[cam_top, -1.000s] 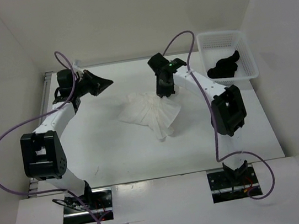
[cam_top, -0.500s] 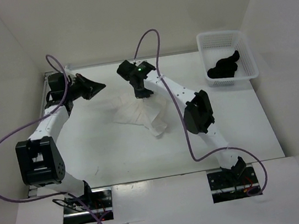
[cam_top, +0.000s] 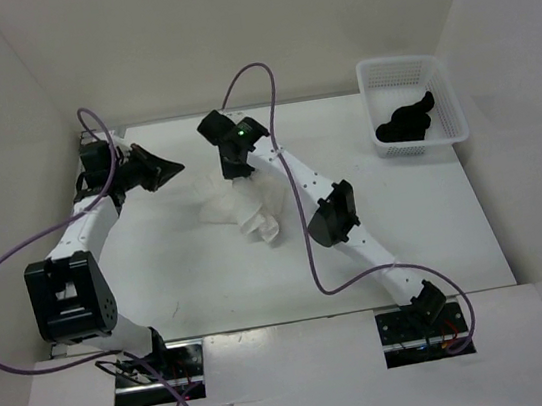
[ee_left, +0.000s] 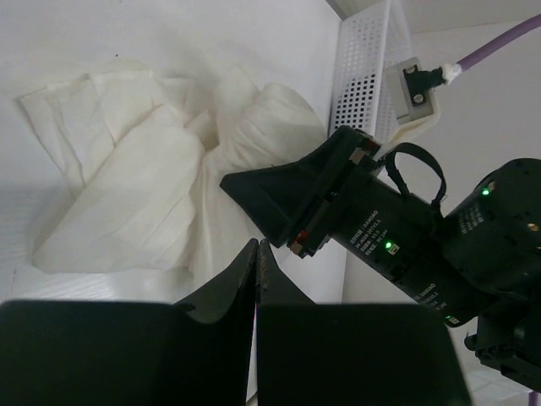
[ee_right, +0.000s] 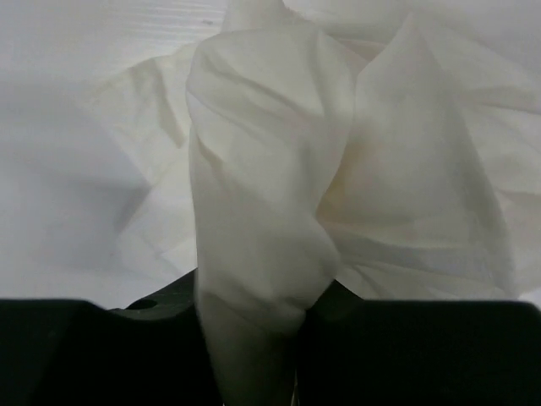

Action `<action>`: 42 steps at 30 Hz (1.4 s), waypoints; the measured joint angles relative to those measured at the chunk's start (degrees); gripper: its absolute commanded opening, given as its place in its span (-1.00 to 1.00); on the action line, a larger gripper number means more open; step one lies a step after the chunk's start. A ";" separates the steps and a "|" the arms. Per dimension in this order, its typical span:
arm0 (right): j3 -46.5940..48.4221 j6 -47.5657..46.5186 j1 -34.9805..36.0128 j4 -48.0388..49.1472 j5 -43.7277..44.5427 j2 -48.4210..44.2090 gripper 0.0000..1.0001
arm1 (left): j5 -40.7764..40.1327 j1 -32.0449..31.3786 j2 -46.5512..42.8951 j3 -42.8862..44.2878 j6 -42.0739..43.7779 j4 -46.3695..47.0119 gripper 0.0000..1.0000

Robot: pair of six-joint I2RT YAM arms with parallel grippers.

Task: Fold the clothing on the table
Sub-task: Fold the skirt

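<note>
Clothing [cam_top: 234, 208] lies bunched, one fold standing between right gripper's [ee_right: 249, 330] parted fingers; left gripper [cam_top: 171, 166], closed and empty, hovers just leftward.

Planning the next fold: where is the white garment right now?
In the top view the clothing lies bunched on the table, just left of centre, touching the right gripper, with the left gripper close on its left.

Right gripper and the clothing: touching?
Touching. Right wrist view: a fold of the clothing runs down between the fingers of the right gripper, lying against both.
</note>
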 measured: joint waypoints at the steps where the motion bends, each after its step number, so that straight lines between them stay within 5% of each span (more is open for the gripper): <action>1: 4.31 -0.37 0.11 -0.07 -2.10 2.16 -0.10 | 0.07 0.17 -0.11 0.00 0.28 -0.50 -0.94; 5: 10.14 -0.76 0.39 0.44 -9.18 4.90 0.66 | 0.20 1.31 -1.38 0.00 1.42 -2.47 -0.94; 9: 10.84 -2.14 0.46 0.44 -14.56 5.07 0.77 | 0.20 2.40 -2.80 0.00 2.45 -3.43 -0.94; 12: 10.84 -3.19 0.46 0.92 -19.10 5.09 0.67 | 0.22 2.69 -3.34 0.00 2.58 -3.82 -0.94; 15: 10.86 -4.09 0.37 2.73 -24.26 4.81 0.31 | 0.46 2.71 -3.67 0.00 2.62 -3.98 -0.94; 16: 10.86 -4.28 0.28 3.43 -25.75 4.52 -0.05 | 0.50 2.71 -3.80 0.00 2.62 -4.07 -0.94; 20: 10.86 -5.01 -1.27 4.68 -31.04 0.98 -1.00 | 1.55 2.71 -4.22 -0.07 2.64 -3.65 -0.92; 29: 12.13 -5.51 -13.03 2.38 -30.21 -12.24 -1.00 | 5.53 -5.62 -2.10 -1.22 2.12 3.43 -0.95; 36: 10.38 -4.92 -13.60 1.55 -28.02 -13.62 -1.00 | 6.64 -13.57 6.32 -1.20 0.31 8.94 -0.98; 42: -3.37 -3.15 -13.53 1.49 -20.02 -16.72 -1.00 | 5.55 -12.61 18.36 -1.27 -0.74 11.30 -1.00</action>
